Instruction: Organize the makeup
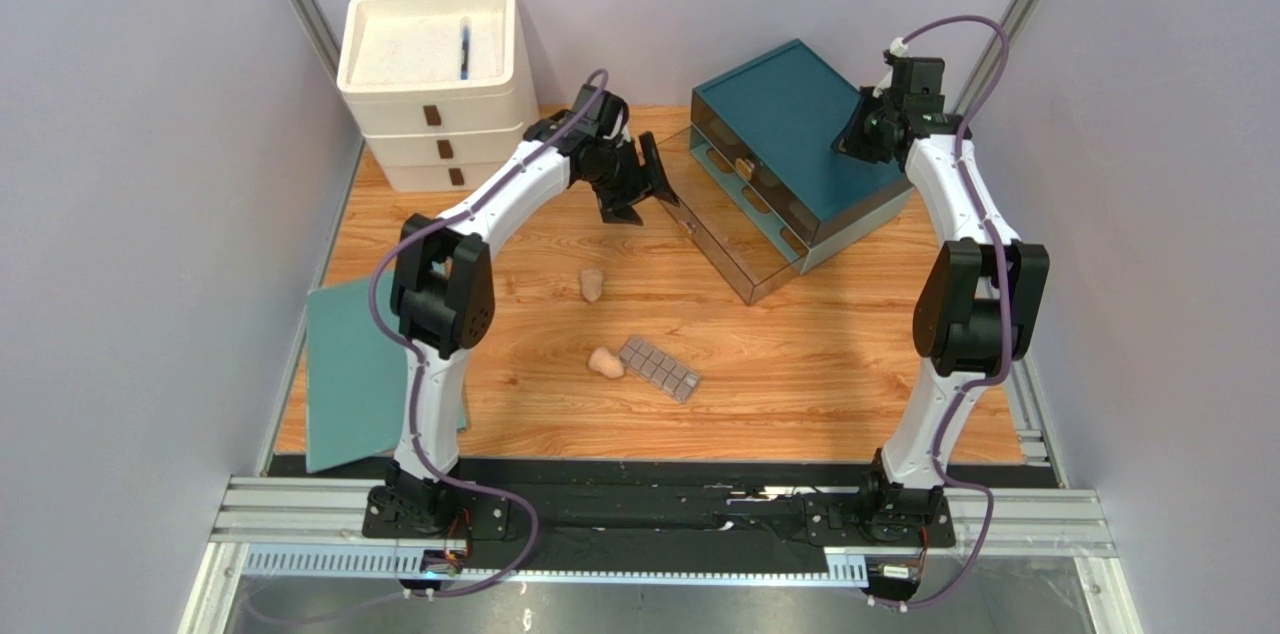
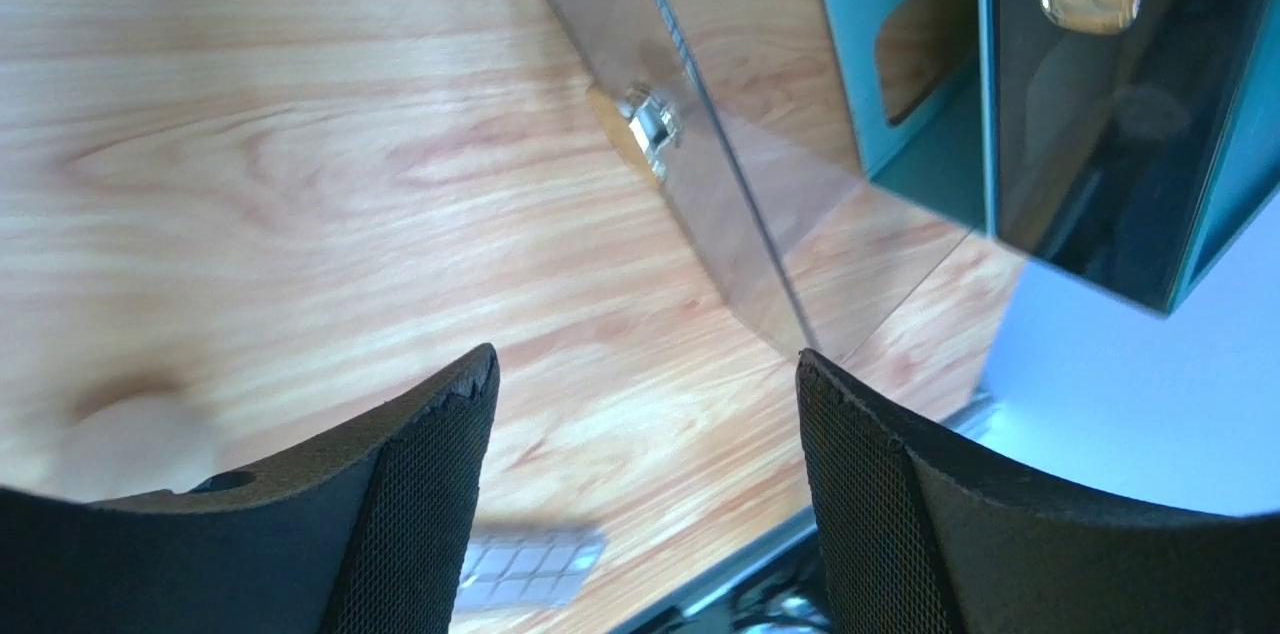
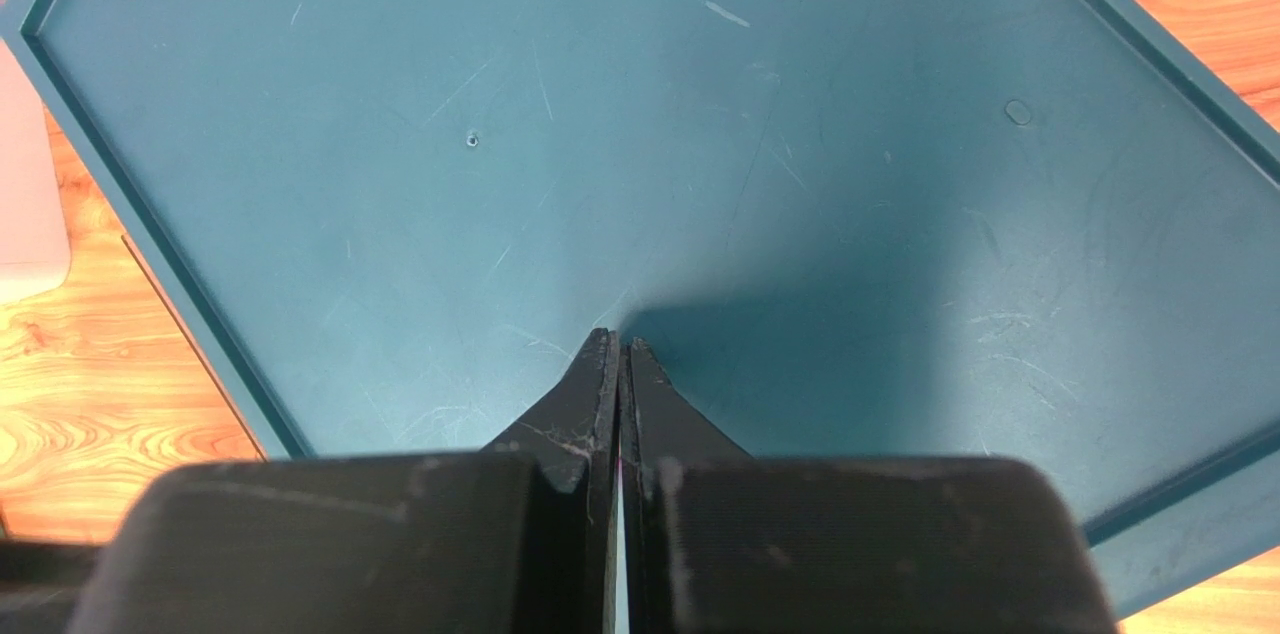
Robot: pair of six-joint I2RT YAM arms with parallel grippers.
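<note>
Left hand (image 1: 643, 181): jaws spread wide, nothing between them, positioned above the table (image 1: 842, 379) at 9 o'clock of the clear drawer (image 1: 721, 229), which is pulled out of the teal drawer unit (image 1: 789, 109). Right hand (image 3: 618, 352): jaws pressed together, empty, tips over the unit's top panel; contact cannot be confirmed. Far sponge (image 1: 592, 283) lies near table centre, with the near sponge (image 1: 606, 361) at 6 o'clock of it. Gridded palette (image 1: 661, 367) lies just at 3 o'clock of the near sponge. White drawer unit (image 1: 436, 79) stands at 11 o'clock
</note>
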